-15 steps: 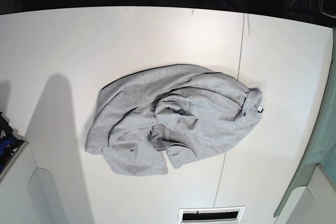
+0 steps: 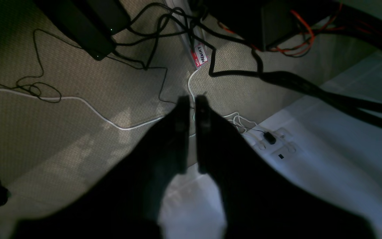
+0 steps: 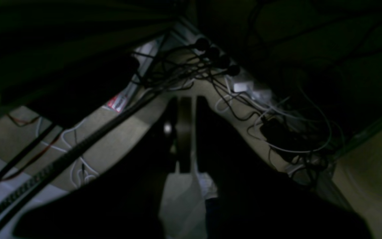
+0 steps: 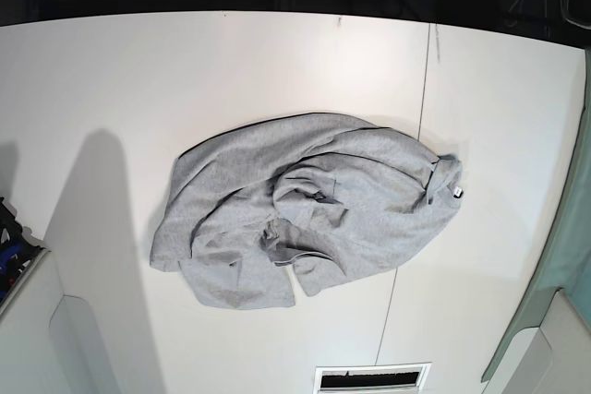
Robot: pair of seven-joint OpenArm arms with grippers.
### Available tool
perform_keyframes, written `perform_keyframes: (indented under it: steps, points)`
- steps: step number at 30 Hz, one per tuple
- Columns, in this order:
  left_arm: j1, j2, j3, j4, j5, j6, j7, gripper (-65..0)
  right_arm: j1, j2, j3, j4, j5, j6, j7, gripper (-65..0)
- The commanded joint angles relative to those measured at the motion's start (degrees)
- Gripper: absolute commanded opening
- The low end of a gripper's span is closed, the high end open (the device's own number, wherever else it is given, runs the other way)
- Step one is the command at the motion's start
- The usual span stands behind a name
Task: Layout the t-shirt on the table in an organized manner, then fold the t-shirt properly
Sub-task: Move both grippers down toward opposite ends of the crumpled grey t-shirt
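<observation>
The t-shirt [image 4: 305,209] lies crumpled on the surface [image 4: 111,80]: soft, light; best pinched at its hem. Both grippers, left gripper [image 2: 191,99] and right gripper [image 3: 187,99], are nearly closed, empty.

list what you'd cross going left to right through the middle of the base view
bare white table → crumpled grey t-shirt → its small white neck tag at the shirt's right end → more bare table → pale green panel at the right edge
</observation>
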Motion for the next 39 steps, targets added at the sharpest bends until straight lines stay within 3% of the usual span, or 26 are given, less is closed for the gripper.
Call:
perform_keyframes:
  steps: [1,8,13,17,22,26,29,39]
  points:
    - [0.07,-0.09,0.00,0.17,0.02,-0.79,0.31,-53.2,-0.17,-0.02,-0.11,0.50,-0.11,-0.20,0.61,-63.1]
    - [1.66,-1.25,0.00,2.71,-0.02,-2.56,1.77,-52.4,-0.20,0.17,-0.11,1.68,1.79,-0.22,-1.86,-63.1]
    - [8.44,-5.18,-0.15,15.04,-4.44,-2.51,4.00,-46.7,-0.61,0.35,-0.11,2.12,3.37,-0.11,-5.20,-63.1]
    - [15.58,-8.31,-4.57,26.43,-8.17,-2.51,4.37,-46.6,-4.00,2.19,-0.13,7.93,4.87,0.24,-5.25,-63.1]
    - [23.71,-9.84,-16.24,38.77,-8.15,-2.56,4.35,-46.6,-12.00,6.47,-0.13,23.56,9.77,3.76,-5.55,-63.1]
    - [29.46,-9.88,-25.66,48.43,-9.05,-7.10,4.39,-46.6,-18.67,10.49,-0.11,37.86,14.67,7.13,-8.26,-63.1]
    - [33.33,-9.88,-31.85,55.45,-15.04,-9.67,5.90,-46.6,-23.65,14.25,-0.11,48.74,17.94,8.79,-8.63,-63.1]
    - [42.99,-9.88,-48.63,79.60,-33.00,-9.67,14.14,-46.5,-35.41,26.03,0.15,82.42,21.33,8.74,-10.29,-63.1]
